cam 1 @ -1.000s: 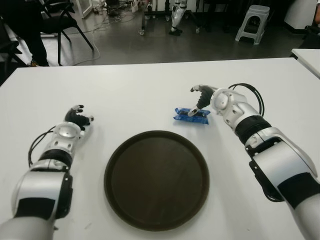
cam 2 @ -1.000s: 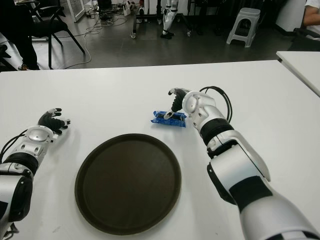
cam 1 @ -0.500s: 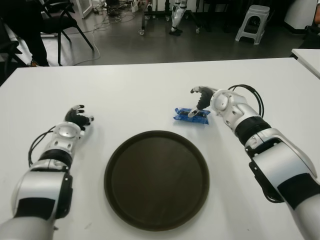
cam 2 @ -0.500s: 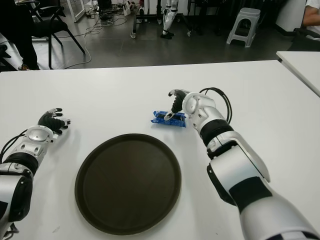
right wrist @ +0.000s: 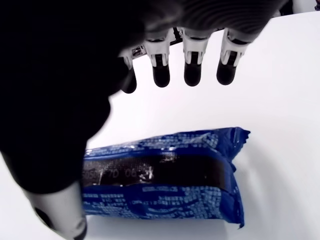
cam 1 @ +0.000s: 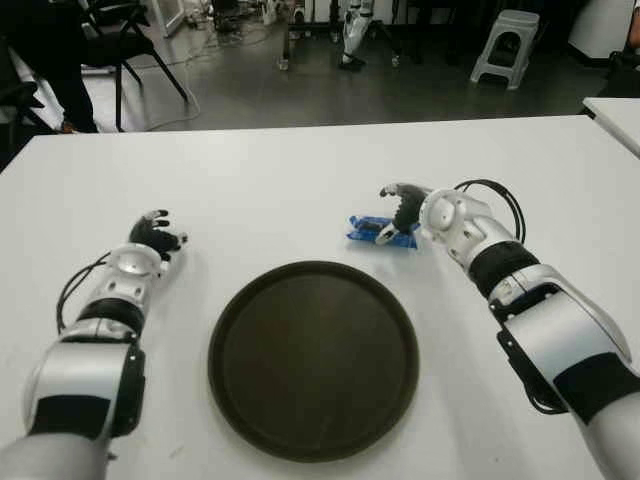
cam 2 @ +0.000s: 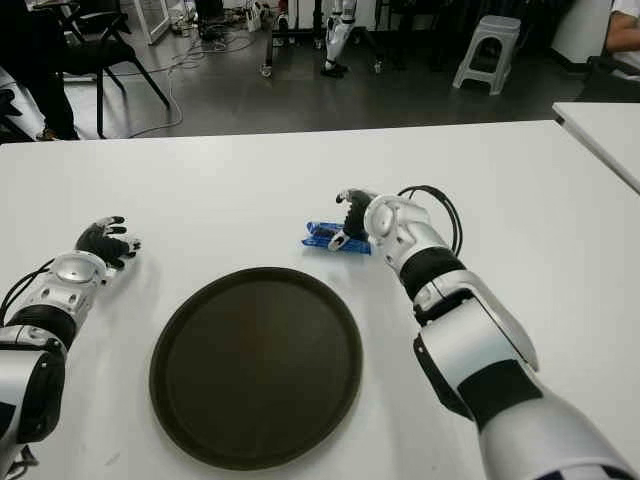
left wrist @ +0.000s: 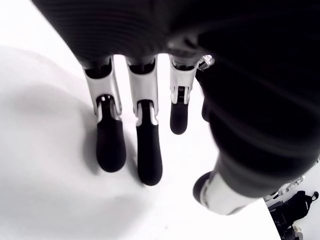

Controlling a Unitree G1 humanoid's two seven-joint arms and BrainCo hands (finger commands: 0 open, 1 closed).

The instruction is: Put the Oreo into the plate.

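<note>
Oreo (cam 1: 380, 231), your target, is a blue packet lying flat on the white table (cam 1: 300, 180), just beyond the far right rim of the plate (cam 1: 312, 358) and apart from it. Start from the plate: it is a dark round tray sitting nearest you, between your two arms, and nothing lies in it.

Your left hand (cam 1: 152, 239) shows to the left of the plate, well apart from it, level with its far rim. Its wrist view shows the fingers (left wrist: 145, 150) stretched out over bare table with nothing between them.

Your right hand (cam 2: 360, 215) is beyond the plate on its right side, reaching over the right end of the packet. In the right wrist view the fingers (right wrist: 192, 70) are spread above the table past the far side of the packet, with white table showing between their tips and the wrapper, and the thumb sits at the near side. The hand is spread around the Oreo rather than closed on it.

Farther off, beyond the table's far edge, you see grey floor, a black chair (cam 1: 110, 40) and a pale stool (cam 1: 505, 45).
</note>
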